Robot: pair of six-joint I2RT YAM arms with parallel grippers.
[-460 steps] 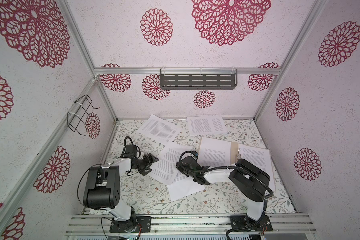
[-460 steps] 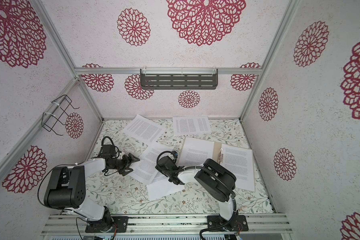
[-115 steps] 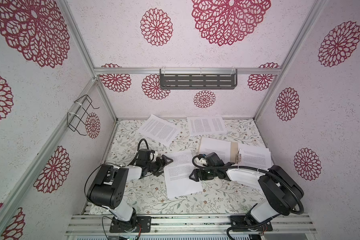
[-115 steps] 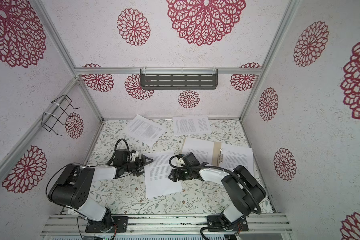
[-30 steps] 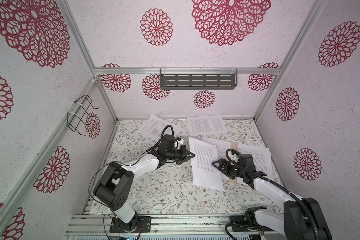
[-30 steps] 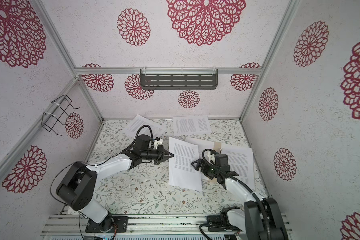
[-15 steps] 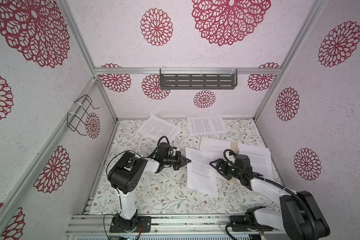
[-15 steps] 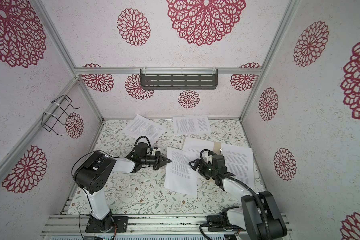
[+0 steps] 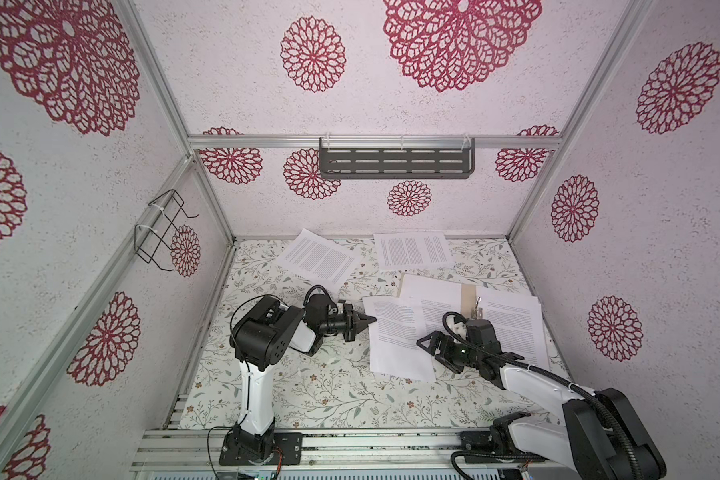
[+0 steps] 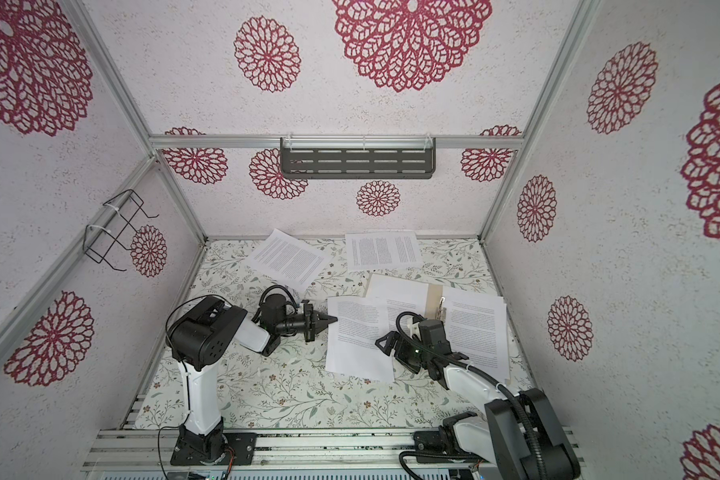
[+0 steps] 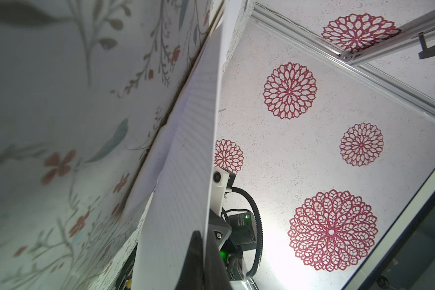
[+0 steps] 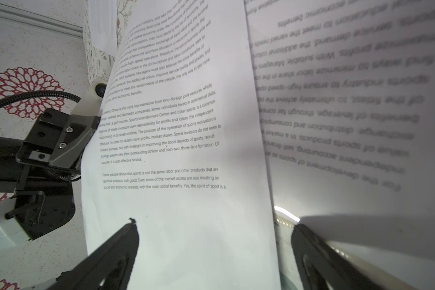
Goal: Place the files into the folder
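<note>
The left fingers (image 9: 366, 321) are pinched shut, as far as I can make out, on one edge of a printed sheet (image 9: 395, 336). They bow it up off the bench (image 9: 308, 395), likely to feed it onto the folder (image 9: 468, 296) lying open just beside it, which it partly overlaps. The right fingers (image 12: 116, 251) gape wide at its far edge, holding nothing, seemingly ready to take it. Two more sheets (image 9: 320, 259) lie near the back wall.
</note>
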